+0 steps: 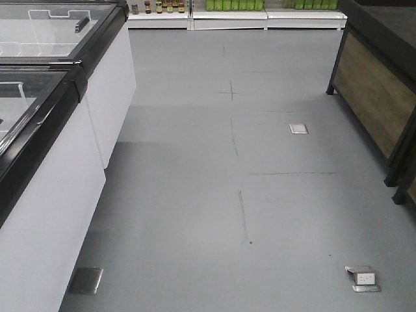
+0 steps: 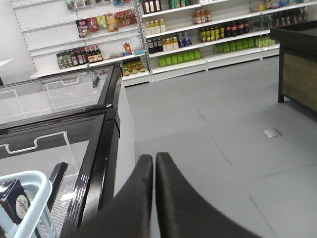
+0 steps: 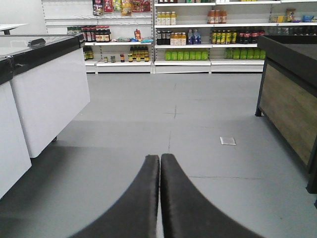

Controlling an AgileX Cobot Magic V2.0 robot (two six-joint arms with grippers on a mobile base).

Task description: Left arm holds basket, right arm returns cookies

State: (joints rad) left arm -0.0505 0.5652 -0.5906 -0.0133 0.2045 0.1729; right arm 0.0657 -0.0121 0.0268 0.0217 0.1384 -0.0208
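Nearest, the left hand (image 2: 154,157) has its fingers pressed together on nothing, and so does the right hand (image 3: 160,157). The pale blue basket (image 2: 30,196) sits unheld on the glass-topped freezer (image 2: 59,99). A dark box in it is likely the cookies (image 2: 11,201). By my reckoning, both holding and returning remain.

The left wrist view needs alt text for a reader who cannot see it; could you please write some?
The left gripper, shut and empty, points across a grey shop floor towards shelves of bottles. On its left stands a glass-topped freezer, and the lower left corner shows a light blue basket with a dark box inside.
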